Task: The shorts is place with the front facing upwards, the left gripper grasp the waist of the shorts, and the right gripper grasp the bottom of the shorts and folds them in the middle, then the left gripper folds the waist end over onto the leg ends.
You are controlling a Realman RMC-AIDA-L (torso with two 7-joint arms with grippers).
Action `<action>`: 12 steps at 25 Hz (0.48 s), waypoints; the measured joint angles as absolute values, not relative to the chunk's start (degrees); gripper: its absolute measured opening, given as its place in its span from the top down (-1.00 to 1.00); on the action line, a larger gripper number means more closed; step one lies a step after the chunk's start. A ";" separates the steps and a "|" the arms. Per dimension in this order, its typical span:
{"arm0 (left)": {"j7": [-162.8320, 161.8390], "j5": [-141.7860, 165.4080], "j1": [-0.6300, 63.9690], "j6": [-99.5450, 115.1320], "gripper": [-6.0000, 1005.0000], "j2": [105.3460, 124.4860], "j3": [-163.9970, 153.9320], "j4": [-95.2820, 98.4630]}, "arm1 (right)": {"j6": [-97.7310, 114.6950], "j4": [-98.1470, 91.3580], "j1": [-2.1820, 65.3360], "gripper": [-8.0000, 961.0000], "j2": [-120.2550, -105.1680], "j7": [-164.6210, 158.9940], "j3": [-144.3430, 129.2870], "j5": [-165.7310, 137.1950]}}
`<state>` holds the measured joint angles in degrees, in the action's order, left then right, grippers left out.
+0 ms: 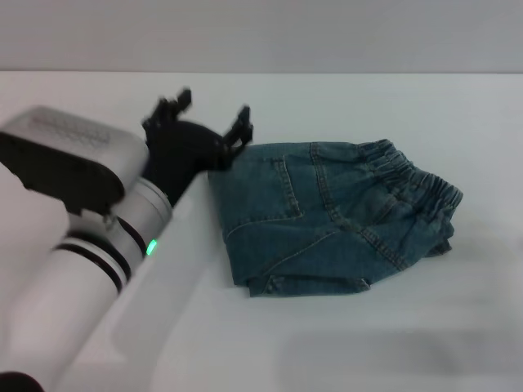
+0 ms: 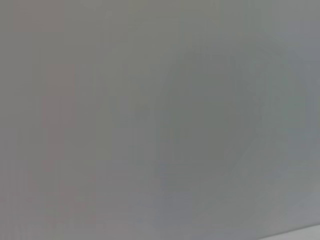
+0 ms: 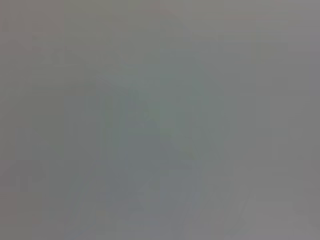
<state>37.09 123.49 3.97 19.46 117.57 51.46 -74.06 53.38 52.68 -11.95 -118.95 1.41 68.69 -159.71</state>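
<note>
The blue denim shorts (image 1: 327, 216) lie folded into a compact shape on the white table, right of centre in the head view. The ruffled elastic waist (image 1: 417, 181) lies on top along their right side. The leg ends are not clearly visible. My left gripper (image 1: 214, 108) is open with nothing between its fingers. It hovers just off the shorts' far left corner, and one fingertip (image 1: 243, 124) is close to the denim edge. Its silver wrist with the green ring (image 1: 151, 247) reaches in from the lower left. The right gripper is out of view. Both wrist views show only blank grey.
The white table (image 1: 409, 327) stretches around the shorts, and its far edge (image 1: 327, 73) meets a grey wall. The left arm's forearm (image 1: 73, 278) covers the lower left of the head view.
</note>
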 joint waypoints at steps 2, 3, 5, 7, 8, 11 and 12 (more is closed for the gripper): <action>34.58 124.12 4.73 23.58 -0.65 117.61 48.92 -70.84 | 54.61 52.37 -13.48 0.98 -119.10 2.36 69.01 -159.55; 32.82 125.03 5.29 26.78 -0.65 117.64 46.72 -68.35 | 55.08 52.21 -14.08 0.98 -119.16 2.66 69.14 -159.43; 28.21 128.03 6.35 33.57 -0.65 117.63 42.82 -63.69 | 55.40 51.88 -15.08 0.98 -119.15 2.73 69.30 -158.60; 21.58 132.19 6.92 40.34 -0.65 117.65 40.06 -59.48 | 55.51 51.51 -15.69 0.98 -119.11 2.72 69.34 -157.77; 18.07 134.20 7.00 43.03 -0.65 117.69 39.25 -57.58 | 55.58 51.08 -16.07 0.98 -119.11 2.72 69.35 -157.39; 8.94 140.10 6.88 46.52 -0.65 117.58 38.39 -53.99 | 55.53 50.81 -16.22 0.98 -119.13 2.56 69.35 -157.27; 7.54 142.42 6.38 46.76 -0.65 117.46 37.98 -53.84 | 55.40 50.55 -16.21 0.98 -119.14 2.26 69.35 -157.19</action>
<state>7.54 142.42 6.38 46.77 117.46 37.98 -53.84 55.40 50.55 -16.21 -119.14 2.26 69.35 -157.19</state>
